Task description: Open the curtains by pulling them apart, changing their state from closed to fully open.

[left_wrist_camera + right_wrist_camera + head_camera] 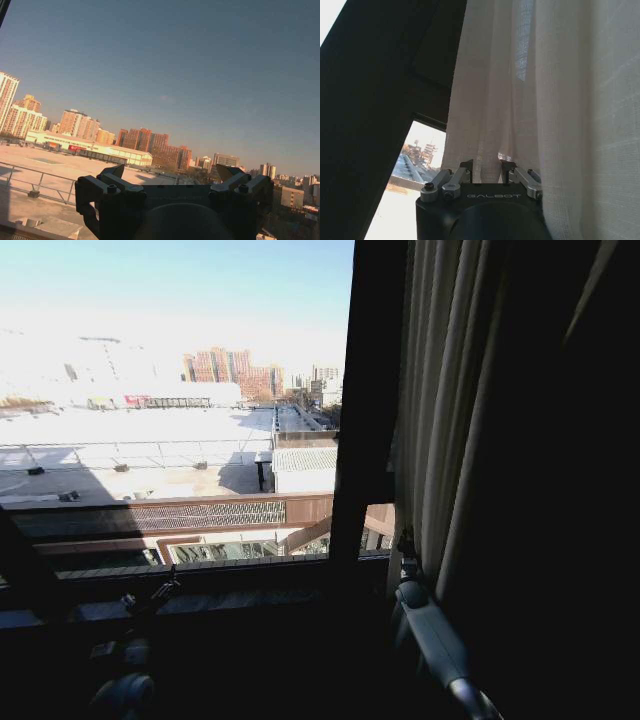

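A sheer white pleated curtain (440, 420) hangs bunched at the right side of the window, just right of the black frame bar (365, 400). My right gripper (405, 548) is raised at its inner edge, low down near the sill. In the right wrist view the curtain (530, 90) falls between the fingers of the right gripper (487, 167), which stand close together on a fold of the fabric. My left gripper (163, 588) sits low by the sill at the left. In its wrist view the left gripper (170, 175) is open wide, with nothing but sky and city between the fingers.
The bare window pane (170, 390) looks out on rooftops and buildings. A dark window sill (200, 602) runs along the bottom. The black frame bar (380, 100) stands close beside the right gripper. A dark area (570, 490) lies right of the curtain.
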Available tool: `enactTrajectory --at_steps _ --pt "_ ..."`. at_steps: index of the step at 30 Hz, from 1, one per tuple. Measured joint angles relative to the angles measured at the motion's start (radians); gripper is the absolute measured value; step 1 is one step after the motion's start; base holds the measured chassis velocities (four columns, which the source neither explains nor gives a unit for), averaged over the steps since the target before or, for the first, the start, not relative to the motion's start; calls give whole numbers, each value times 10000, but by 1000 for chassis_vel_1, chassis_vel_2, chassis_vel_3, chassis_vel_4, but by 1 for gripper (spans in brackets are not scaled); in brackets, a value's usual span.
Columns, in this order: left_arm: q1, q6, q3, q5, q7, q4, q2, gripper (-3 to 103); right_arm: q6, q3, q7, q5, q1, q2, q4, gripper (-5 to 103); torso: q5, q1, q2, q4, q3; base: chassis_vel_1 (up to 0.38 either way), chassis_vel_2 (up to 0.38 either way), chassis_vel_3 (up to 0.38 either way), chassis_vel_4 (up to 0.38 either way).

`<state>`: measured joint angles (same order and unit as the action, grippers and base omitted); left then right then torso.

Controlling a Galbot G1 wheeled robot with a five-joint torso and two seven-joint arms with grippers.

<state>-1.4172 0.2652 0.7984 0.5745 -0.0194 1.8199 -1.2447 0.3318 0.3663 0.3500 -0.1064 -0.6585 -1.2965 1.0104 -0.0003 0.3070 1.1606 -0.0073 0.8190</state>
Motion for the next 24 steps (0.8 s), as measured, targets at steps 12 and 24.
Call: enactTrajectory --at_steps 12,24 --pt "0 0 0 0 0 0 0 100 680 -884 -2018 925 -1776 81 2106 73 2 0 0 -1 0 0 0 0 0" --pt "0 0 0 0 0 0 0 100 734 -644 -1967 799 -3196 120 3127 100 4 -1 0 -2 0 0 0 0 0"
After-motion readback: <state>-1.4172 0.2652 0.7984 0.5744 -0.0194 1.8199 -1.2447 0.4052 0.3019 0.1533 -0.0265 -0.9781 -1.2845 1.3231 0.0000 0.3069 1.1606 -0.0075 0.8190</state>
